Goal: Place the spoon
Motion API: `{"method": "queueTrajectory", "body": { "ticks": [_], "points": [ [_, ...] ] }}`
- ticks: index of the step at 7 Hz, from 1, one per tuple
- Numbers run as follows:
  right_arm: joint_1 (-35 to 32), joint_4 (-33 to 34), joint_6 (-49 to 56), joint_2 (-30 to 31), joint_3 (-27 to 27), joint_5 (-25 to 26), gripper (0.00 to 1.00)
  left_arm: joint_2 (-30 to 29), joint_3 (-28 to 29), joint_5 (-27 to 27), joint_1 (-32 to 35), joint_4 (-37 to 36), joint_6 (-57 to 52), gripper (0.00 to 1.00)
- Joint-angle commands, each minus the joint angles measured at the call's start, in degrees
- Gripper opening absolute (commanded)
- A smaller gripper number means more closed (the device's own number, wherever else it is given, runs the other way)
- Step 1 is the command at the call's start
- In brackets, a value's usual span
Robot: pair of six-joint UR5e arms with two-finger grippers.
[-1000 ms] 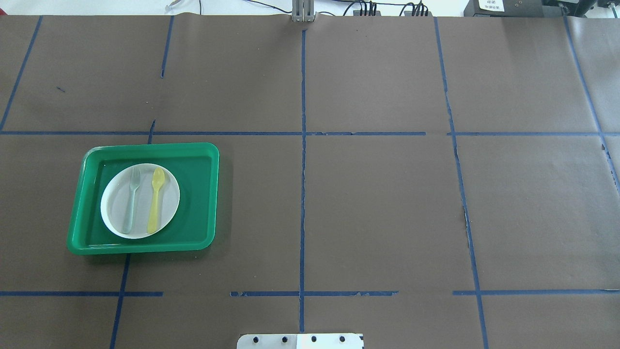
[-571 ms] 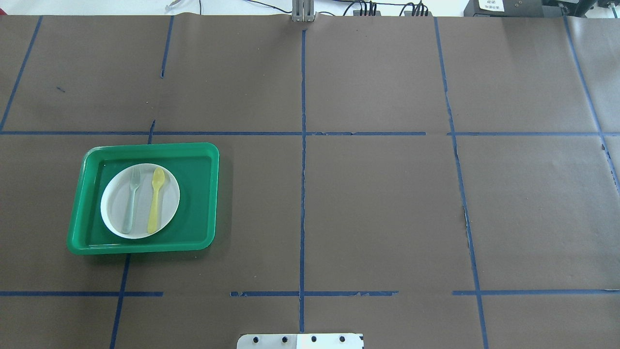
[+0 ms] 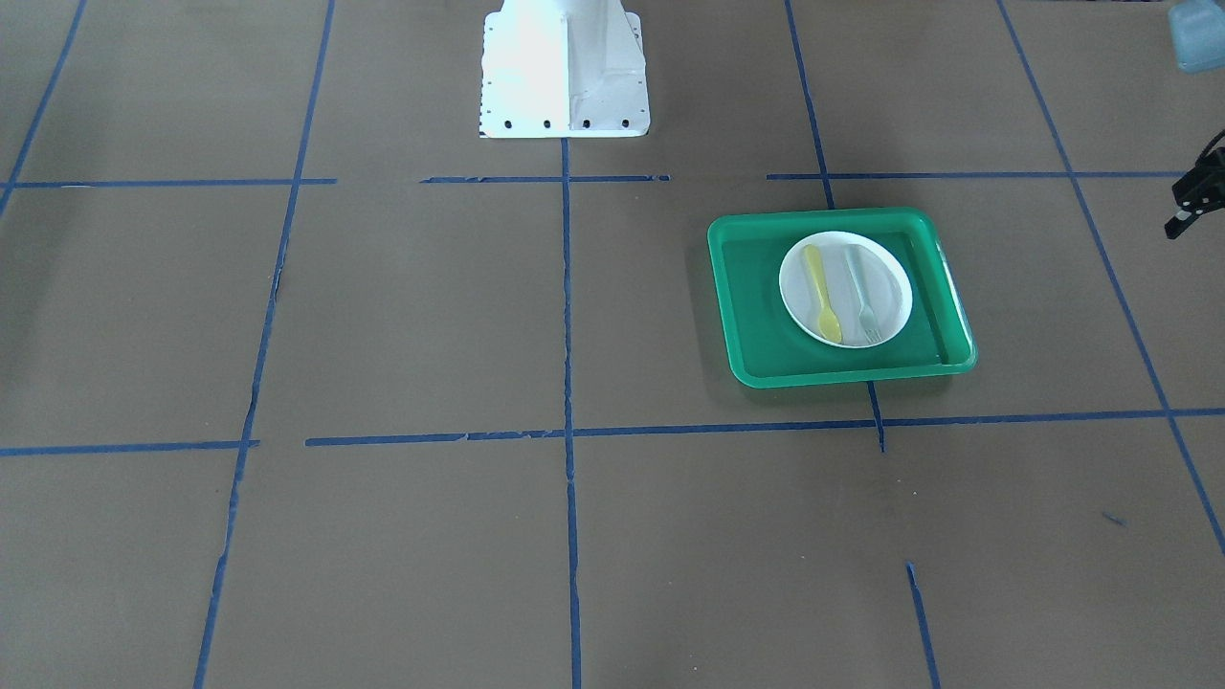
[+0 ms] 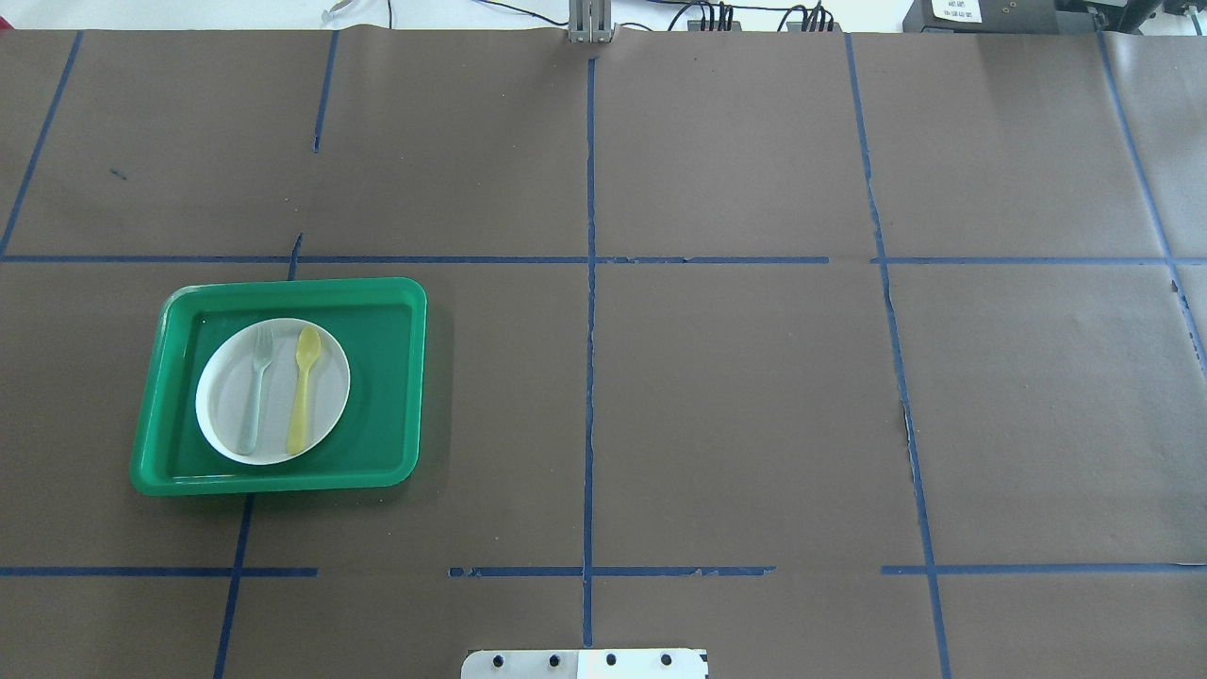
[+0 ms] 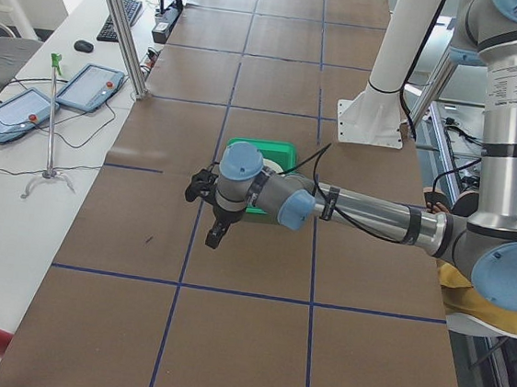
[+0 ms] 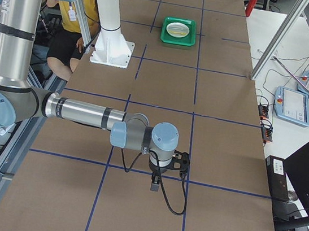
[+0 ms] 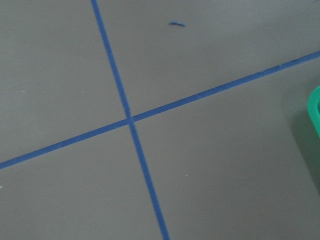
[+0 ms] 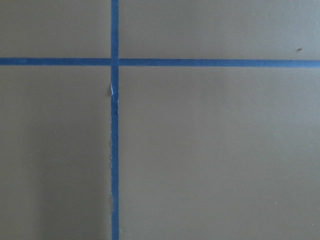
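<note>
The yellow spoon [image 4: 304, 387] lies on the white plate [image 4: 223, 401], right of a pale grey-green fork [image 4: 256, 391], bowl pointing away from me. The plate sits in a green tray [image 4: 387, 377]. The front-facing view shows the spoon [image 3: 821, 292] on the plate [image 3: 890, 297] too. My left gripper [image 5: 214, 236] hovers over bare table beyond the tray's left side; only a black part of it shows at the front-facing view's right edge [image 3: 1190, 199]. I cannot tell if it is open. My right gripper [image 6: 155, 184] hangs over the table's far right end; I cannot tell its state.
The table is covered in brown paper with a blue tape grid. The white robot base plate [image 4: 585, 664] is at the near edge. The tray's corner shows at the right edge of the left wrist view [image 7: 315, 110]. Tablets and cables lie past the table's ends.
</note>
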State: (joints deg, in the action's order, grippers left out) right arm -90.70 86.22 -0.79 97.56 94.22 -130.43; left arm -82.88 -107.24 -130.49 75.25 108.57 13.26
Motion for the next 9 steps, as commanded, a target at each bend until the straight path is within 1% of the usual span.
{"method": "queueTrajectory", "body": {
  "ticks": [1, 2, 4, 5, 7, 8, 9],
  "points": [
    [0.00, 0.00, 0.00, 0.00, 0.00, 0.00, 1.00, -4.54, -2.97, 8.02, -15.16, 5.05, 24.07, 1.00],
    [0.00, 0.00, 0.00, 0.00, 0.00, 0.00, 1.00, -8.49, -2.54, 12.06, -21.92, 5.25, 31.49, 1.00],
    [0.00, 0.00, 0.00, 0.00, 0.00, 0.00, 1.00, -13.34, 1.05, 15.42, -30.56, 5.34, 40.41, 1.00],
    [0.00, 0.00, 0.09, 0.00, 0.00, 0.00, 1.00, -14.84, 2.55, 17.27, -32.69, 5.42, 42.88, 1.00],
    [0.00, 0.00, 0.00, 0.00, 0.00, 0.00, 1.00, -15.55, 4.31, 19.29, -36.91, 7.44, 46.22, 1.00],
    [0.00, 0.00, 0.00, 0.00, 0.00, 0.00, 1.00, -16.51, 5.11, 19.48, -37.63, 7.53, 47.11, 0.99],
    [0.00, 0.00, 0.00, 0.00, 0.00, 0.00, 1.00, -16.96, 5.55, 19.57, -38.85, 7.45, 48.25, 0.83]
  ]
}}
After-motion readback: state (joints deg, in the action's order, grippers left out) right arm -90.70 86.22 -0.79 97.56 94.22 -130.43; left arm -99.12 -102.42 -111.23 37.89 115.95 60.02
